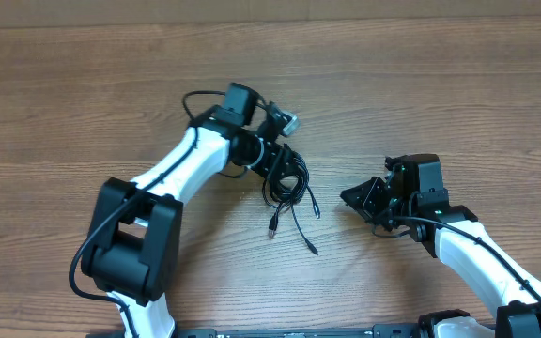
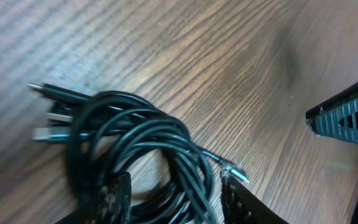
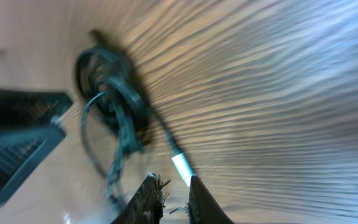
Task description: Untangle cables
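The cables (image 1: 287, 188) are thin black cords in a loose coil at the table's middle, with plug ends (image 1: 272, 227) trailing toward the front. My left gripper (image 1: 283, 169) hovers above the coil. In the left wrist view it (image 2: 176, 180) is open, its fingers (image 2: 114, 199) still above the cables (image 2: 142, 134), not yet around any strands. My right gripper (image 1: 348, 197) lies to the right of the bundle, pointing left, apart from it. In the blurred right wrist view it (image 3: 176, 182) stands nearly closed and empty, with a silvery plug (image 3: 182, 167) just beyond its tips.
The wooden table (image 1: 421, 84) stretches bare around the bundle. The other arm's black finger shows at the right edge of the left wrist view (image 2: 347, 118) and at the left of the right wrist view (image 3: 17, 124).
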